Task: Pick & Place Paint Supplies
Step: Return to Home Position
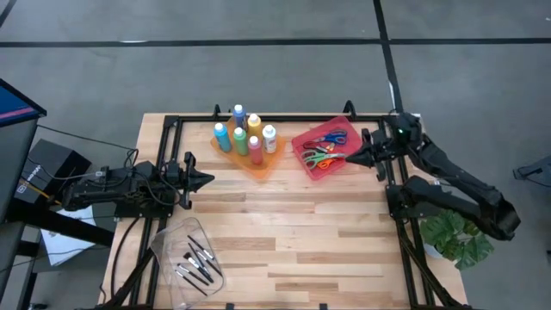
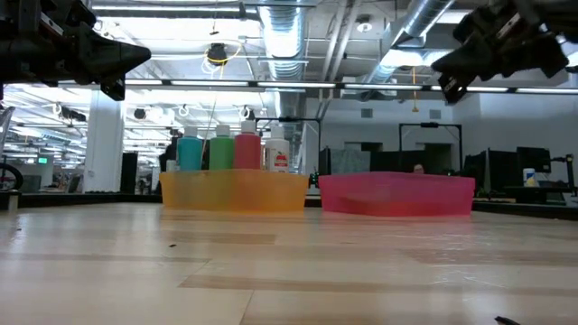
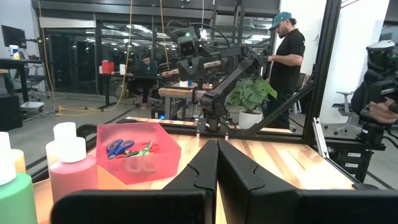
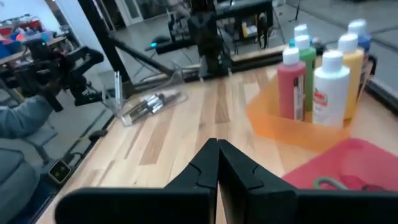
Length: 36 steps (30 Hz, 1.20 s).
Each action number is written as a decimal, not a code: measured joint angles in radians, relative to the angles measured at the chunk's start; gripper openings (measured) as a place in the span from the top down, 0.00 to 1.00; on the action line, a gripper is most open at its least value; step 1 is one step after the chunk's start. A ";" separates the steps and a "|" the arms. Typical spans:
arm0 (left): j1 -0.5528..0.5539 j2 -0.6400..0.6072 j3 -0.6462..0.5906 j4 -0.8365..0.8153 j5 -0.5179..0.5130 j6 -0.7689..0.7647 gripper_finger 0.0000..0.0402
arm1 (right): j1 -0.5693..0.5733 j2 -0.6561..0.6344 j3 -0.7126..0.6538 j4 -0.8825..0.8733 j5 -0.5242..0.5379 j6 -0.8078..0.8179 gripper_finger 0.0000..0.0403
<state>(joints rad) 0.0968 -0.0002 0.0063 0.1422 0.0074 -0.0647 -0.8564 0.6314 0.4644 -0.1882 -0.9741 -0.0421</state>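
Note:
Several paint bottles (image 1: 244,135) stand upright in an orange tray (image 1: 251,160) at the table's far middle; they show in the low view (image 2: 233,151) and right wrist view (image 4: 317,74). Scissors (image 1: 325,147) with coloured handles lie in a red tray (image 1: 340,166) to the right of it. Dark-handled brushes (image 1: 196,263) lie in a clear tray (image 1: 176,244) near the left near corner. My left gripper (image 1: 209,179) is shut, raised left of the orange tray. My right gripper (image 1: 349,158) is shut, hovering at the red tray's right side. Neither touches anything.
Bare wooden table (image 1: 301,241) spreads across the middle and near side. A black frame (image 1: 284,118) runs round the table edges. A potted plant (image 1: 456,237) stands off the right edge. A person (image 3: 287,59) stands beyond the table in the left wrist view.

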 joint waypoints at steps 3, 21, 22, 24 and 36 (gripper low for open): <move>0.000 0.000 0.000 0.000 0.000 0.000 1.00 | -0.024 0.057 -0.001 0.012 -0.030 -0.023 1.00; 0.000 0.000 0.000 0.000 0.000 0.000 1.00 | 0.901 0.185 -0.001 0.347 0.733 0.151 1.00; 0.000 0.000 0.000 0.000 0.000 0.000 1.00 | 0.945 0.174 -0.001 0.360 0.761 0.151 1.00; 0.000 0.000 0.000 0.000 0.000 0.000 1.00 | 1.015 0.133 0.000 0.349 0.827 0.150 1.00; 0.000 0.000 0.000 0.001 0.000 0.000 1.00 | 1.110 -0.296 -0.164 0.183 1.010 0.124 1.00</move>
<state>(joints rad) 0.0967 -0.0002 0.0063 0.1428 0.0075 -0.0643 0.2534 0.3350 0.3005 -0.0054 0.0355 0.0818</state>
